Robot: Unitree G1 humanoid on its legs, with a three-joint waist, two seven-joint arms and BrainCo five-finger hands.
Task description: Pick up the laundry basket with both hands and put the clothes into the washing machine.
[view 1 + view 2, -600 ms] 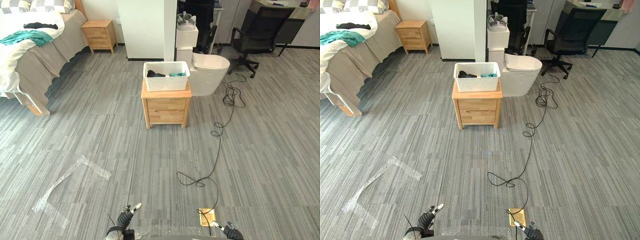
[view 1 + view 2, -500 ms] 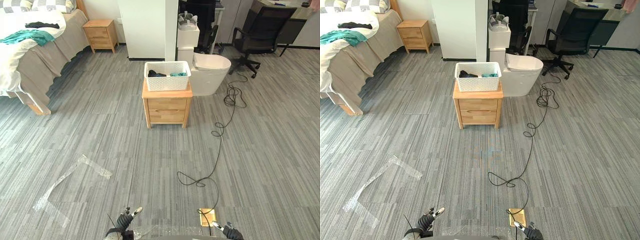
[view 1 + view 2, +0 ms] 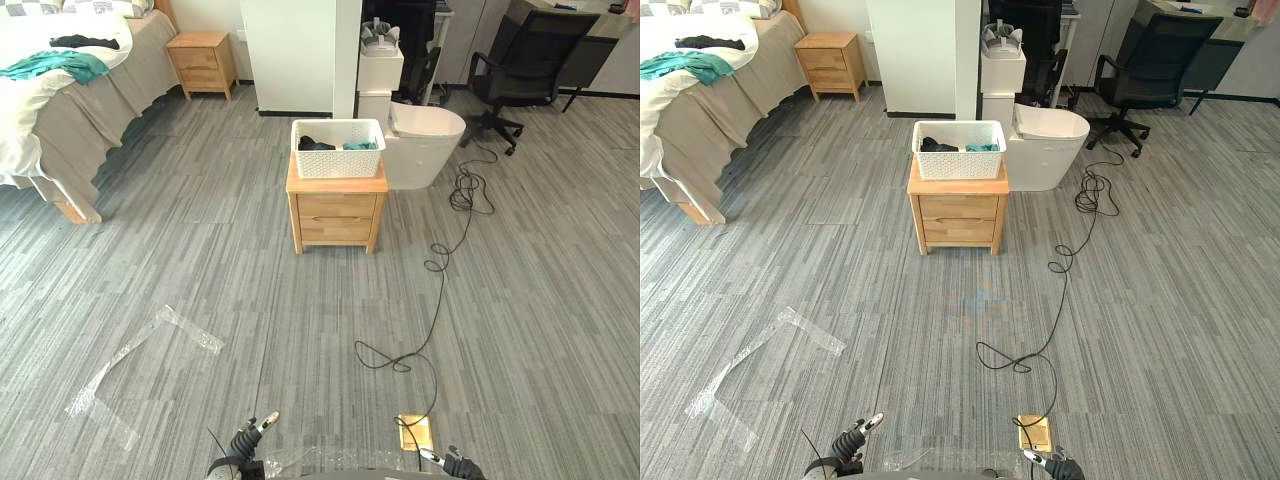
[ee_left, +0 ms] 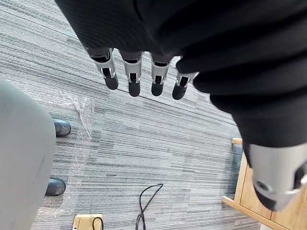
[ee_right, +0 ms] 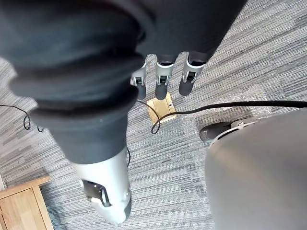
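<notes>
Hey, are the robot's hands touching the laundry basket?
Apart. The left eye view shows the laundry basket on the nightstand, with wide floor between it and the left hand and right hand.

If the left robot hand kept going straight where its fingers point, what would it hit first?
Probably the grey carpet floor: the left robot hand hangs open, aimed down at it, with nothing visible in between.
</notes>
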